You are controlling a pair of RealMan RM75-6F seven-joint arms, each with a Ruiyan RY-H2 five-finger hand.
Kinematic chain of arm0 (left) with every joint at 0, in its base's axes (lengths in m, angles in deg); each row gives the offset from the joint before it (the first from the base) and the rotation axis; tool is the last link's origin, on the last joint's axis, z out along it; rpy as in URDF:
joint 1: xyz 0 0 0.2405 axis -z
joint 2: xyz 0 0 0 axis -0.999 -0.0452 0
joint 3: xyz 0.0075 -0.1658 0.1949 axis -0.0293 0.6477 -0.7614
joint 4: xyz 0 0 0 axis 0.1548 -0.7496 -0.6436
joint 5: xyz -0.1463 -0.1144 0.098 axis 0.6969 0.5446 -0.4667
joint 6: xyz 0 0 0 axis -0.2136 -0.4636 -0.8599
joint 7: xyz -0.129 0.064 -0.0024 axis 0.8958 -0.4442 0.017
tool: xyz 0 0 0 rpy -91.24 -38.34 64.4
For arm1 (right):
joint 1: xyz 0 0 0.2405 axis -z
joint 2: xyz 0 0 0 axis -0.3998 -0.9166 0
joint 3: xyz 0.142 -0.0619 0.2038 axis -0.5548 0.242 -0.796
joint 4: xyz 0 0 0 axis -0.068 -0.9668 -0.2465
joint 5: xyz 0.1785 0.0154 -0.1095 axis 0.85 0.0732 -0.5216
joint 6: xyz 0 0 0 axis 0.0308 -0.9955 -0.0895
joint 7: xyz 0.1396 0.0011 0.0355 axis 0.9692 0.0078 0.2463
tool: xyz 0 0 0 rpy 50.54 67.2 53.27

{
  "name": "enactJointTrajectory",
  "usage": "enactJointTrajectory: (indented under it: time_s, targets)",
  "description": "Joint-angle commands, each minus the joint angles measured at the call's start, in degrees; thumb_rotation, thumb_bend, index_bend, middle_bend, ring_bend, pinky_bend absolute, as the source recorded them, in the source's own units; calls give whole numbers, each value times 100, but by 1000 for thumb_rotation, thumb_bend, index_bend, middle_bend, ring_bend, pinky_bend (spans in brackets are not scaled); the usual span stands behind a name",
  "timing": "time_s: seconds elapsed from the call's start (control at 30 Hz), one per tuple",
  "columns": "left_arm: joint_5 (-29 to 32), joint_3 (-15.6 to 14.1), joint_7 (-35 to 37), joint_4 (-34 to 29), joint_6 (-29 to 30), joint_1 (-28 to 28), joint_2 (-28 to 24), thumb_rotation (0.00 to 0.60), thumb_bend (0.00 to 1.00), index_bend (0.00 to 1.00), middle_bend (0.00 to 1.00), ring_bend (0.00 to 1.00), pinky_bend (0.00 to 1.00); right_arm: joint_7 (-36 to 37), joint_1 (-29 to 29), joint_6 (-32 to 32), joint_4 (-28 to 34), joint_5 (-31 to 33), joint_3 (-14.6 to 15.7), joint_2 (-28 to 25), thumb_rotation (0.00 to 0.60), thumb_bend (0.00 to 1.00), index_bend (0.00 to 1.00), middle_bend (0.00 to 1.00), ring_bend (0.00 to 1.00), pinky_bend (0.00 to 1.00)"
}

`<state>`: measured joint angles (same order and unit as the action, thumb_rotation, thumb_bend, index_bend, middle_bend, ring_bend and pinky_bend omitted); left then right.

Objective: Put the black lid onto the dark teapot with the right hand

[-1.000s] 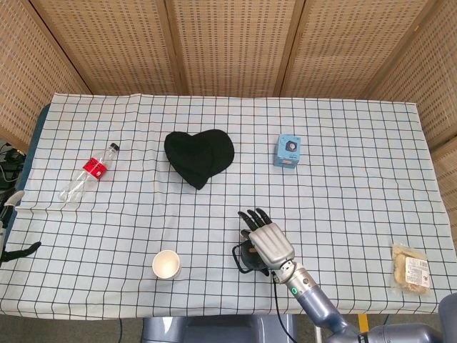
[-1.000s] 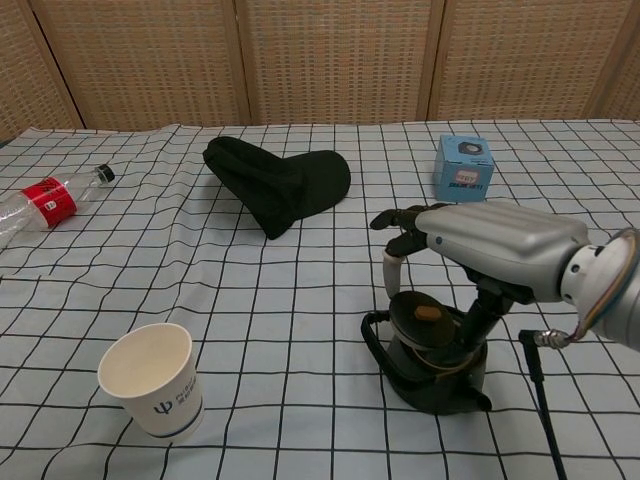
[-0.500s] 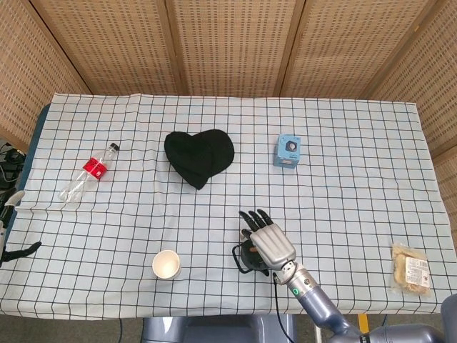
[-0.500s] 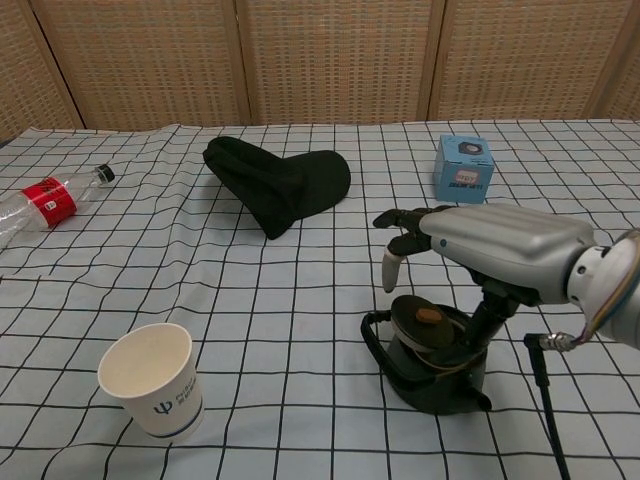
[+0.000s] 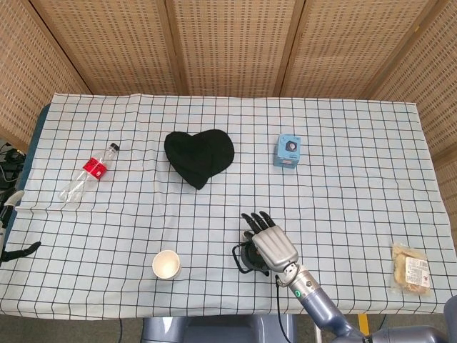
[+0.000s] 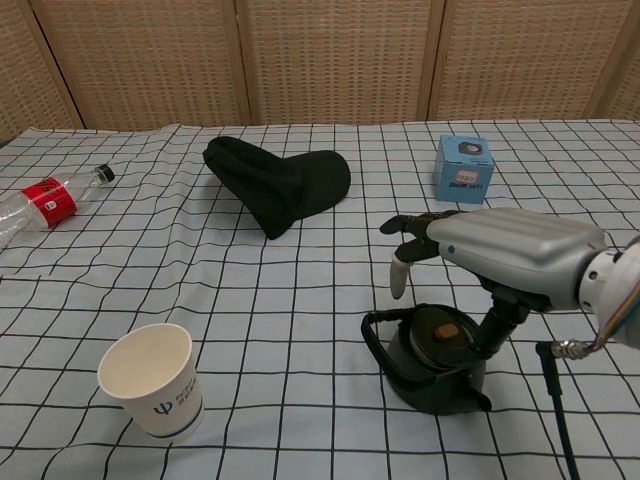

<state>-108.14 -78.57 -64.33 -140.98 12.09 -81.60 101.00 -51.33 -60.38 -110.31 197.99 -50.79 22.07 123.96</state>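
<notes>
The dark teapot point(image 6: 425, 378) stands near the table's front edge, handle to the left; in the head view only its left part point(image 5: 244, 259) shows from under the hand. The black lid point(image 6: 443, 336) with a brown knob lies flat in the teapot's opening. My right hand point(image 6: 500, 247) point(image 5: 273, 244) hovers just above it, palm down and fingers spread forward, holding nothing. Its thumb reaches down beside the lid's left edge; I cannot tell whether it touches. The left hand shows only at the left edge of the head view.
A paper cup point(image 6: 150, 380) stands front left. A black cap point(image 6: 280, 185) lies mid-table, a blue box point(image 6: 463, 167) behind the teapot, a plastic bottle point(image 6: 45, 205) far left, a snack packet point(image 5: 409, 268) far right. A black cable point(image 6: 555, 400) hangs by my right wrist.
The lid was tilted above the teapot's opening and now sits level in it. My right hand has shifted slightly right.
</notes>
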Motion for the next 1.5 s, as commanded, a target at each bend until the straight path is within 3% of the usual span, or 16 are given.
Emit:
enactJointTrajectory:
  time_s: [0.03,0.23,0.63,0.97,1.5]
  targets:
    - [9,0,-6,-1,-10,3,-1,600,24,0,0,0,0,18,5,-15,42,-18,-10,-28,600,391,368,21,0,0]
    - [3,2,6,-12,6,-5,-7,600,24,0,0,0,0,-83,8,-65,126,8,-1,-75,600,757,368,0,0,0]
    - [73,23,-51,-22,1,-7,-7,600,24,0,0,0,0,-348,19,-171,193,115,74,10,600,982,422,0,0,0]
    - [67,19,-97,-44,-3,-2,1,600,24,0,0,0,0,-499,64,-257,257,171,179,51,600,989,479,0,0,0]
    - [51,18,-76,-42,15,-11,-1,600,24,0,0,0,0,-449,81,-182,29,243,210,247,600,984,486,0,0,0]
